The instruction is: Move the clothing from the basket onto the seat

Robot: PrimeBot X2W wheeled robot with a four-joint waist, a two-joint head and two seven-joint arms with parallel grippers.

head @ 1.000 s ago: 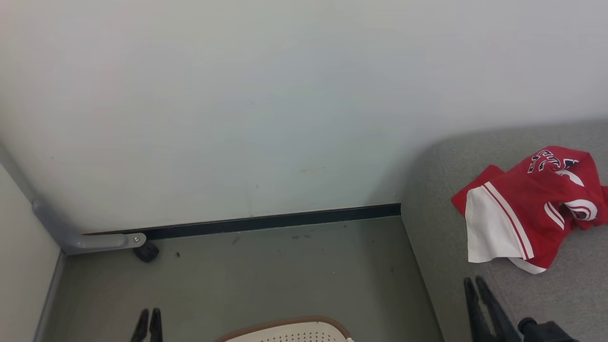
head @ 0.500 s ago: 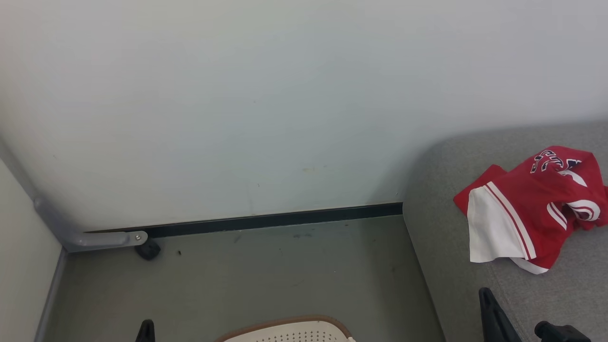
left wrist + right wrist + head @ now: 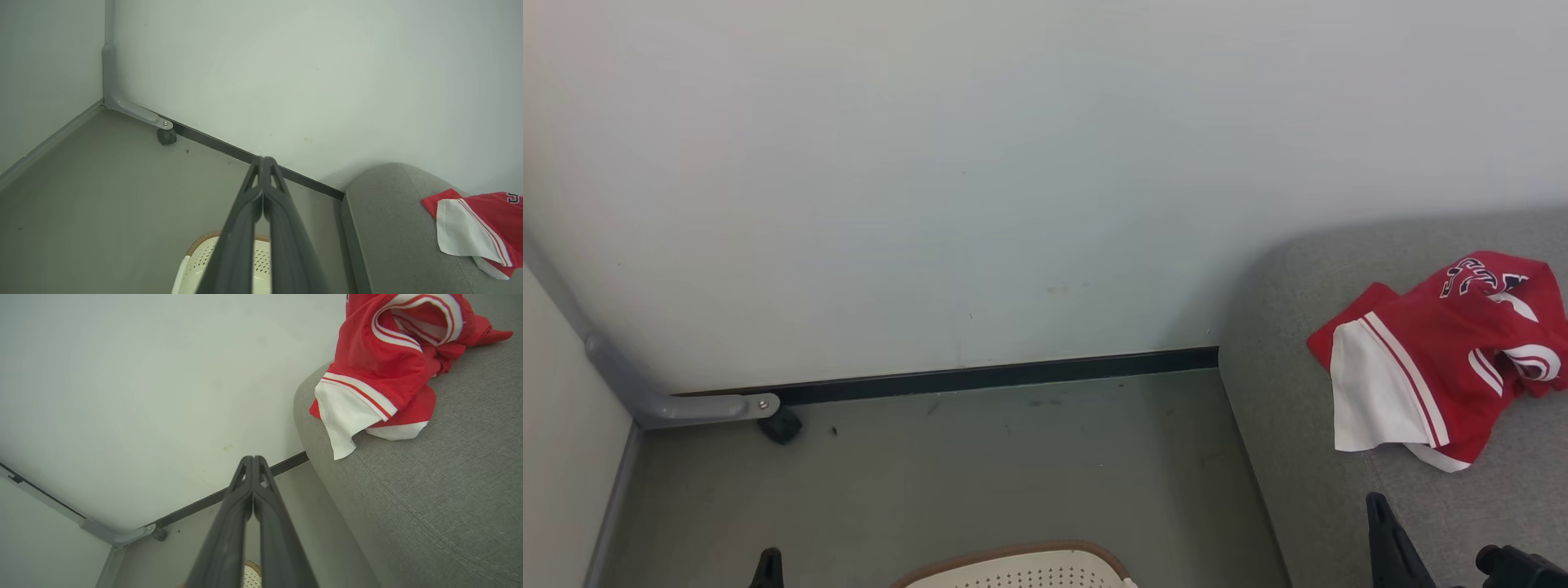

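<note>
Clothing (image 3: 1437, 359) lies on the seat (image 3: 1282, 408). Left gripper (image 3: 263, 160) and right gripper (image 3: 252, 458) are pinched closed, empty; spread the fingers before dipping into the basket (image 3: 1021, 572) beside the seat.

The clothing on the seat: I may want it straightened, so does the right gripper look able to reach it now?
Probably yes. The right gripper hangs shut just short of the clothing, with bare seat between them and nothing in the way; it would need to open first.
</note>
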